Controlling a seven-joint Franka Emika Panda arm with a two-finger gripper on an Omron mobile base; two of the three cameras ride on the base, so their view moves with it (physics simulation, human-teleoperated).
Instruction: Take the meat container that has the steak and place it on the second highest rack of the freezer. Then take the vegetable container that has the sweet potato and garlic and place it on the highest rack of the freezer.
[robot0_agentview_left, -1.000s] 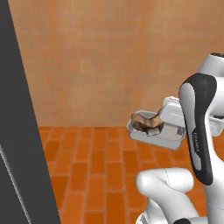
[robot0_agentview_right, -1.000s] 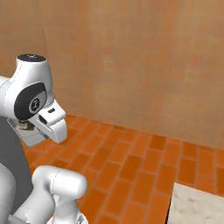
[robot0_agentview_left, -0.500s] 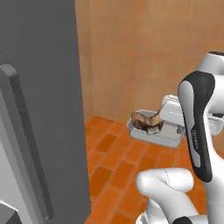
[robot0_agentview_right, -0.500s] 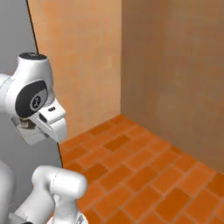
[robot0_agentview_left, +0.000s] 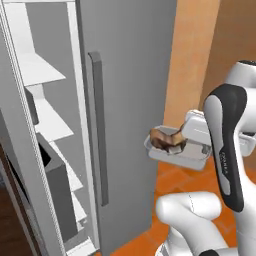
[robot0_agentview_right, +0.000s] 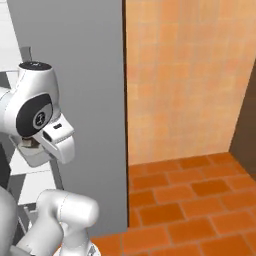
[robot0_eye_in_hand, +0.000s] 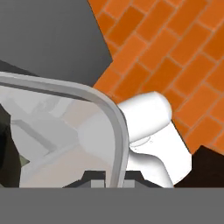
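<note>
Left base view is showing me the meat container (robot0_agentview_left: 175, 150) hanging out in front of the arm at about the height of the freezer door's (robot0_agentview_left: 127, 100) lower half, with the steak (robot0_agentview_left: 162, 139) sitting in its far end, away from the gripper. I'm carrying it on the gripper (robot0_eye_in_hand: 111, 177), which I'm reading as pinched on the tray's rim (robot0_eye_in_hand: 116, 131) in the hand view, since the clear wall runs right down to the finger tips; I can actually see the fingers themselves at the bottom of that view. The freezer (robot0_agentview_left: 45, 125) is standing open off to the left, white shelves stacked inside, and the grey door with its long handle (robot0_agentview_left: 98, 127) is sitting between the tray and that opening. So I'm judging we're in the carry-to-freezer part of step one, nothing placed yet. Next I'm needing to swing the tray left around the door edge, lift it, and slide it level onto the second highest rack (robot0_agentview_left: 42, 68) without tipping the steak out.
</note>
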